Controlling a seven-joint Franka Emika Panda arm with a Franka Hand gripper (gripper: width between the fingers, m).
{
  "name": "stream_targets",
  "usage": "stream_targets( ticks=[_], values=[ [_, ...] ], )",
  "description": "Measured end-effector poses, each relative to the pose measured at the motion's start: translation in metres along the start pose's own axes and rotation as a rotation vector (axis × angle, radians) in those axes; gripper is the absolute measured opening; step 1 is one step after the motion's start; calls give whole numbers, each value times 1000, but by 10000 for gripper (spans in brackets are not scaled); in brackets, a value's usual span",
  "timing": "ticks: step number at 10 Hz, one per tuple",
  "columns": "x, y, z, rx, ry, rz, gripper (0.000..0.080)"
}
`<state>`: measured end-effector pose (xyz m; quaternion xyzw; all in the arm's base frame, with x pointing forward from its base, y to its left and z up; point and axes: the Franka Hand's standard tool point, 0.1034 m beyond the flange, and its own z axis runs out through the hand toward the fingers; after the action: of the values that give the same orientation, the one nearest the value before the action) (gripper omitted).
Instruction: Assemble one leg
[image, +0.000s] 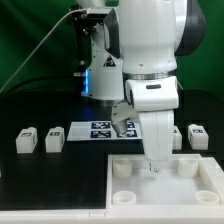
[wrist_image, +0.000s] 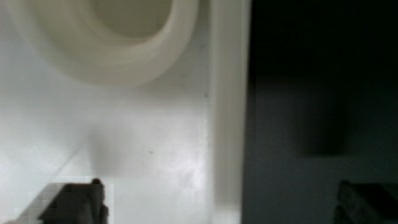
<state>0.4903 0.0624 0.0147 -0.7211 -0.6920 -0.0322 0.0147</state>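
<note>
Two small white legs with tags stand on the black table at the exterior view's left. Another leg stands at the right, and one more beside it is partly hidden behind the arm. My gripper hangs low over the far side of the large white tray-like piece. In the wrist view the gripper is open and empty. One fingertip is over the white piece; the other is over the dark table. A round socket shows. No leg is in the wrist view.
The marker board lies flat behind the tray-like piece, partly covered by the arm. The tray-like piece has round corner sockets and fills the front right of the table. A green wall stands behind.
</note>
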Motion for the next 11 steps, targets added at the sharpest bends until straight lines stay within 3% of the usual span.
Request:
stream_targets(
  ticks=[3,5,8,11],
  values=[
    [12,-4,-25,-32,-5,145,649],
    [38,-14,-35,-35,3,437,649],
    [76,-25,-35,-25,24,817,649],
    [80,-28,-33,-10,45,1112,649]
  ],
)
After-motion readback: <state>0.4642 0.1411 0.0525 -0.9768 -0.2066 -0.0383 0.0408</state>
